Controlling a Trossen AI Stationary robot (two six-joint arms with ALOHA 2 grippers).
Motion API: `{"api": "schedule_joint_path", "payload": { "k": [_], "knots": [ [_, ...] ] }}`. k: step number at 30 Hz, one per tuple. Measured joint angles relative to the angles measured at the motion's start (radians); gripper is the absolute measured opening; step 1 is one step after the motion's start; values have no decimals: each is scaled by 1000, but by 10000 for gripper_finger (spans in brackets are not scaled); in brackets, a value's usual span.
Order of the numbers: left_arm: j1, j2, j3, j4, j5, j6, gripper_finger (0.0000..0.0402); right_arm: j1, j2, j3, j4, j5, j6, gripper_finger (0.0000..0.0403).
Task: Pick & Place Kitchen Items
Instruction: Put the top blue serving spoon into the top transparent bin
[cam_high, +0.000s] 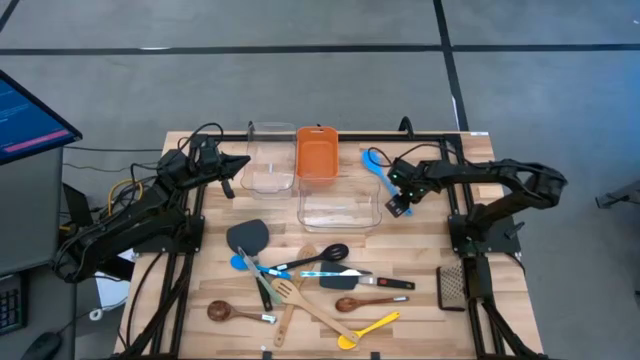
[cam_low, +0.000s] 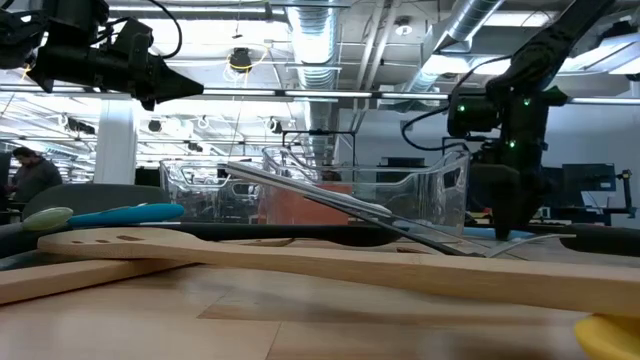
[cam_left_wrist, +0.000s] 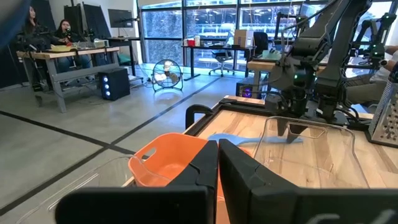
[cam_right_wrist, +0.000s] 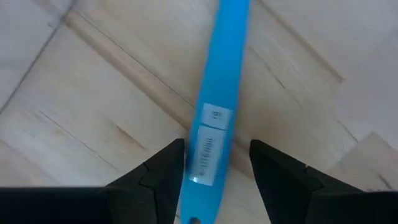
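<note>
Utensils lay in two places on the wooden table (cam_high: 500, 310). One blue spoon (cam_high: 379, 166) rested apart from the rest at about one o'clock from the table's centre, just beside the clear tub (cam_high: 340, 207) that sat in the middle. Its handle (cam_right_wrist: 213, 118) ran straight between the two dark fingers (cam_right_wrist: 158, 171) of the right gripper (cam_high: 402, 204), which stood spread on either side of the handle end; whether the pads touched it could not be told. The spoon lay flat on the boards.

At six o'clock the remaining utensils made a loose heap: a black turner (cam_high: 248, 238), a black ladle (cam_high: 320, 256), a wooden slotted spatula (cam_high: 306, 304), a wooden spoon (cam_high: 236, 313), a yellow spoon (cam_high: 368, 329) and a second brown spoon (cam_high: 364, 302), with several handles crossing. In the low view the slotted spatula (cam_low: 330, 260) stretched across the foreground.

At twelve o'clock an orange bin (cam_high: 316, 154) sat beside another clear tub (cam_high: 270, 160), the bin touching the central tub's far side. A metal grater (cam_high: 453, 286) lay at four o'clock.

The left gripper (cam_high: 241, 162) hung at ten o'clock, raised above the table near the clear tub, its fingers (cam_left_wrist: 249, 171) clenched together on nothing.

Beyond the table, people (cam_left_wrist: 46, 34) sat at a workbench in the room.
</note>
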Motion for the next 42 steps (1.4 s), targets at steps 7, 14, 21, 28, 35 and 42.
{"api": "schedule_joint_path", "payload": {
  "k": [7,14,21,28,35,42],
  "knots": [
    [0,0,0,0,0,0,3,24,40,5,-10,17,1,176],
    [0,0,0,0,0,0,3,21,-1,-5,2,27,24,128],
    [0,0,0,0,0,0,3,17,-2,-4,0,26,31,76],
    [0,0,0,0,0,0,3,17,-2,-4,0,26,41,76],
    [0,0,0,1,0,0,3,17,-3,-3,-1,25,42,76],
    [0,0,0,1,0,0,3,17,-21,-4,-2,24,42,76]
  ]
}}
